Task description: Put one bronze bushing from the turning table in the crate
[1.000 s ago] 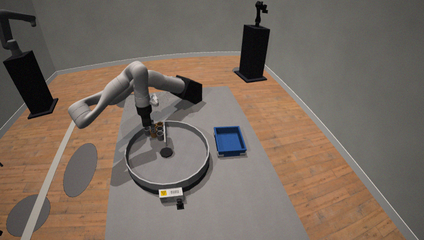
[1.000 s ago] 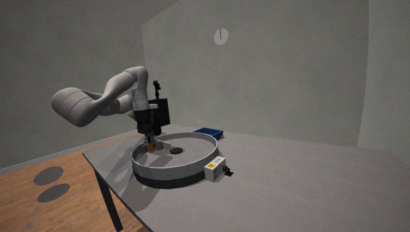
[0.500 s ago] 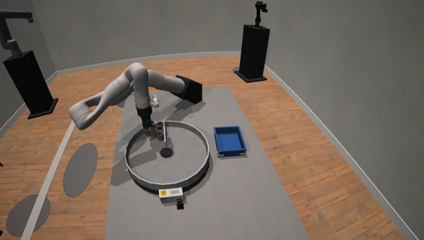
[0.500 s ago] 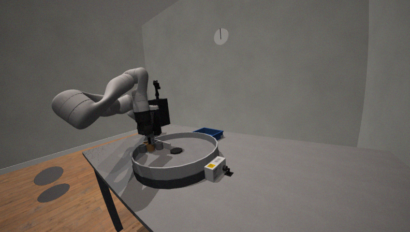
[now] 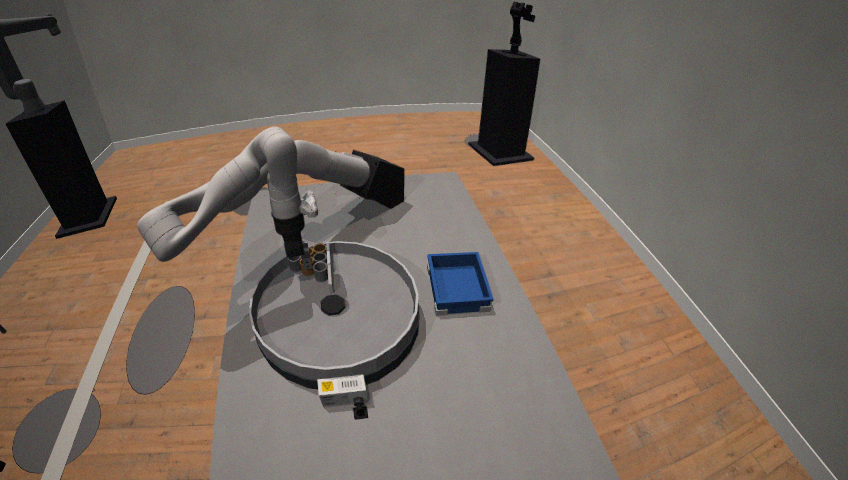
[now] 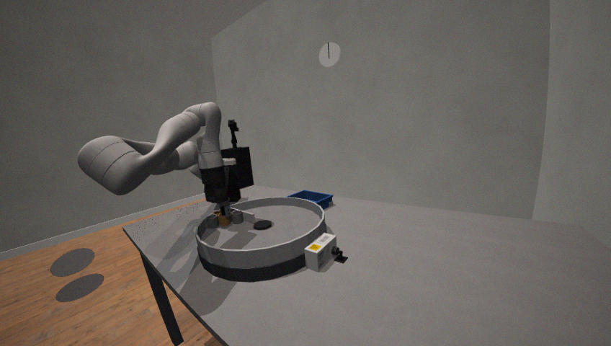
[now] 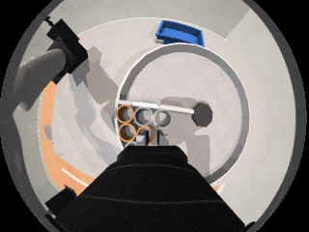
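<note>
Top view: one arm works at one round turning table (image 5: pixel 414 279) (image 6: pixel 257 258) (image 7: pixel 245 116), which stands on the table (image 5: pixel 476 386) (image 6: pixel 429 265) (image 7: pixel 106 43) with one blue crate (image 5: pixel 462 303) (image 6: pixel 310 197) (image 7: pixel 180 33) apart from it. Bronze bushings (image 5: pixel 306 270) (image 6: pixel 224 221) (image 7: pixel 146 126) and grey bushings (image 5: pixel 320 274) (image 6: pixel 237 218) (image 7: pixel 162 125) are clustered inside the wall, beside one pale bar (image 5: pixel 330 267) (image 6: pixel 244 211) (image 7: pixel 176 108); the end effector (image 5: pixel 306 258) (image 6: pixel 225 210) (image 7: pixel 153 135) partly covers them. No bushing is seen in the crate. Exterior view: the end effector points down at one bronze bushing, upright, with a smooth orange-brown side; a grey bushing stands to each side of it. The remaining bushings are largely obscured, and the crate's interior is mostly concealed by its rim. Wrist view: count is three bronze and three grey, the third grey cut off behind the end effector. The bronze items present as open hollow cylinders with bright orange rims and dark bores. The end effector's fingers stand partly apart, at the nearest bronze bushing, whose near edge is masked; whether they clamp its wall cannot be told.
</note>
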`<state>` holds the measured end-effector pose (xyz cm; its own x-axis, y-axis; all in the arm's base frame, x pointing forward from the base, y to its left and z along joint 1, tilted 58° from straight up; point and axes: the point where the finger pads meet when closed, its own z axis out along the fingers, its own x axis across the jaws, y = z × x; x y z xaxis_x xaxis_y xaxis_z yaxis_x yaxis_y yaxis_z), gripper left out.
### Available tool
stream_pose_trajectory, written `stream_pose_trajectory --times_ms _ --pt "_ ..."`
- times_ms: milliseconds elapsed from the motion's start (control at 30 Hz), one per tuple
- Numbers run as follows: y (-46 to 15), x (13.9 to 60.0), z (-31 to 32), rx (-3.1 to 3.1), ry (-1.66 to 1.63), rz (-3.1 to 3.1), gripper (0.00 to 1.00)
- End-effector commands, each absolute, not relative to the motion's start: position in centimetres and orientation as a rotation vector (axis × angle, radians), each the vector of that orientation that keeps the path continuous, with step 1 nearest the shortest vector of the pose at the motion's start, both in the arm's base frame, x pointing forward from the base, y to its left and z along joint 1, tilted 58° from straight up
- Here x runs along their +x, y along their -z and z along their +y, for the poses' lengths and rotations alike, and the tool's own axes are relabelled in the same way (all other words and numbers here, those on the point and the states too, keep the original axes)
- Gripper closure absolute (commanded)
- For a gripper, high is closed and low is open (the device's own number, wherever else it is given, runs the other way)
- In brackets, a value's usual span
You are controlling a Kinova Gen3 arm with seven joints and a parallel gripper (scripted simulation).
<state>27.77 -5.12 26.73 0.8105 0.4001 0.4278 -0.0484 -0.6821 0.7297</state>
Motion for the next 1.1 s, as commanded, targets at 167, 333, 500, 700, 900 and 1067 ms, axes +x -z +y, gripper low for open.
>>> stream_pose_trajectory --times_ms 167,333,500,700,900,1067 --pt "-26.49 27.91 -5.40 2.216 -0.736 0.257 0.55" --pt "-26.49 27.91 -5.40 2.216 -0.736 0.257 0.55" --pt "-26.27 28.15 -5.64 2.216 -0.736 0.257 0.55" --pt "-26.12 28.31 -5.81 2.216 -0.736 0.257 0.55" --pt "-26.12 28.31 -5.81 2.216 -0.736 0.257 0.55" --pt "-25.90 28.54 -6.06 2.216 -0.736 0.257 0.55"
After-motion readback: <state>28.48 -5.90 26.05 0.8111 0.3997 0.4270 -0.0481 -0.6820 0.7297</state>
